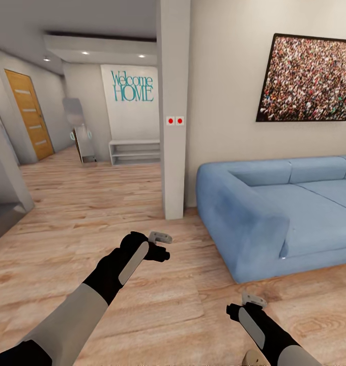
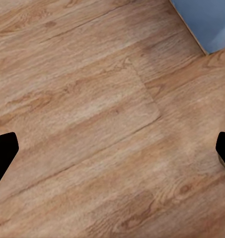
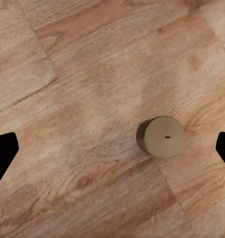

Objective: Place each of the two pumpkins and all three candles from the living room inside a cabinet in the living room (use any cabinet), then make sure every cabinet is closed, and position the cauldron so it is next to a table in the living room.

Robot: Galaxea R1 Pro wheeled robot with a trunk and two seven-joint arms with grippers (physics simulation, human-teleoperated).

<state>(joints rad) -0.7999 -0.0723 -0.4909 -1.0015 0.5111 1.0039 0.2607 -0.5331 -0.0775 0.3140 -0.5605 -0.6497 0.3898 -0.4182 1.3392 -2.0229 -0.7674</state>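
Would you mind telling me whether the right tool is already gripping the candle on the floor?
No, the candle stands alone on the wooden floor, with the right tool's fingers spread wide and clear of it.

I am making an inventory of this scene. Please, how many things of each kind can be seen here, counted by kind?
Candle: 1
Sofa: 1
Wall picture: 1
Orange door: 1
White shelf: 1
Claws, left and right: 2
Total: 7
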